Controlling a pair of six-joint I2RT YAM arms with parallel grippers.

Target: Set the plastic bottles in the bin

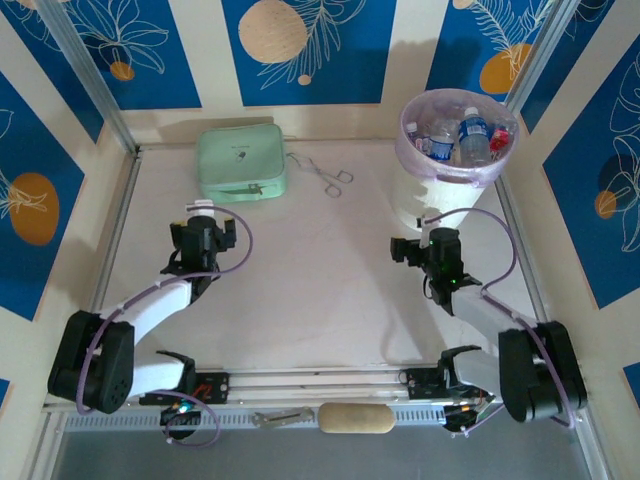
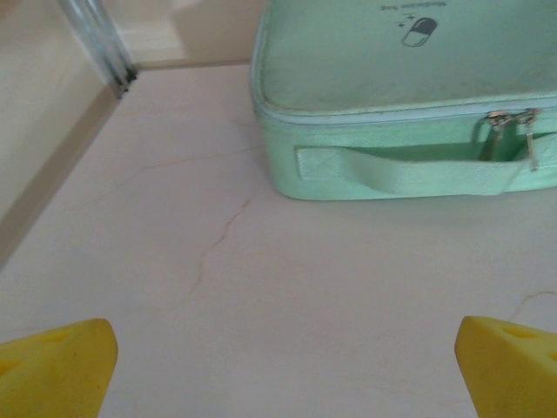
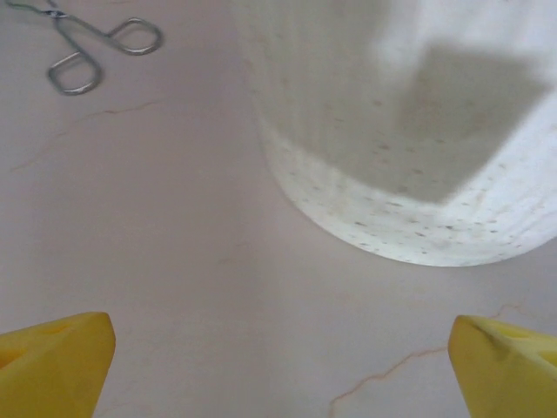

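**Jaws wide apart, plastic bottles (image 1: 473, 130) in the bin (image 1: 425, 200)**

The left gripper (image 2: 283, 370) has its jaws wide apart and holds nothing; the green case (image 2: 392, 87) lies ahead. The right gripper (image 3: 280, 370) is wide apart too, with the white bin just ahead. The bottles sit inside it (blue labels, words too small to read). The case shows a little pill drawing.
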